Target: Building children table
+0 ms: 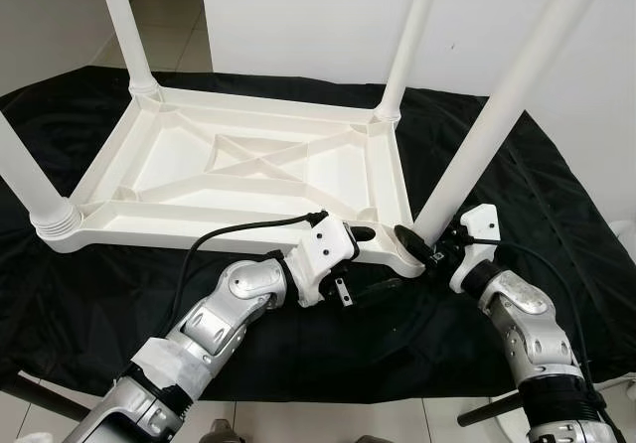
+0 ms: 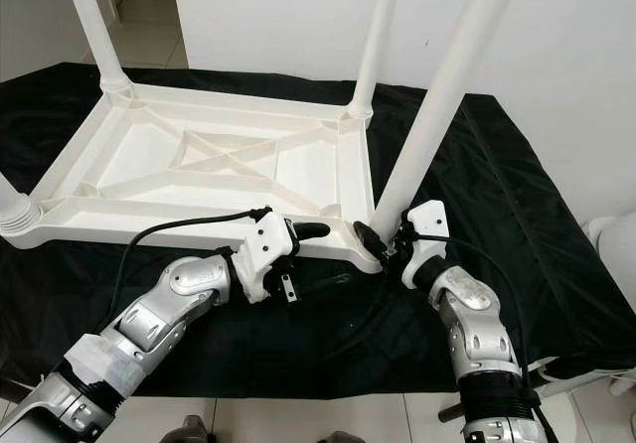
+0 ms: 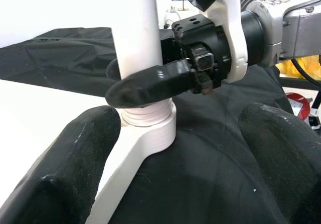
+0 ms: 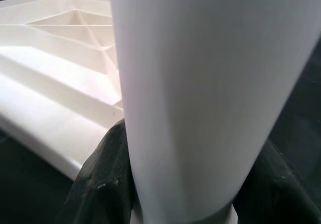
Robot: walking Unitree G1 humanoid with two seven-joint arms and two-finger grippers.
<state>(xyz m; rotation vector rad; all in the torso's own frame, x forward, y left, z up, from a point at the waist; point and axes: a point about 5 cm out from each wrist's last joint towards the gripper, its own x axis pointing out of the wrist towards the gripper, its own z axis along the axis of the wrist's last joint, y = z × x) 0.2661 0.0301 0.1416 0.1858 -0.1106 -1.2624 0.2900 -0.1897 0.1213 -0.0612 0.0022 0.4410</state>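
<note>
A white plastic children's table (image 1: pixel 199 236) lies upside down on a black cloth, all its legs pointing up. At the near right corner, my right gripper (image 1: pixel 422 244) is shut on the base of the near right leg (image 1: pixel 487 135), just above its ribbed socket (image 3: pixel 150 121). Its black fingers (image 4: pixel 105 179) sit on either side of the leg (image 4: pixel 200 83). My left gripper (image 1: pixel 373 261) is open, low by the table's front rim beside that corner. One finger hangs over the rim and the other over the cloth. Its two fingers (image 3: pixel 75 163) frame the socket.
The black cloth (image 1: pixel 556 195) covers the worktop under the table. The other legs stand at the far left (image 1: pixel 124 26), far right (image 1: pixel 409 36) and near left (image 1: pixel 25 175). A white wall rises behind. Tiled floor and a dark rod (image 1: pixel 487 413) lie at the cloth's near edge.
</note>
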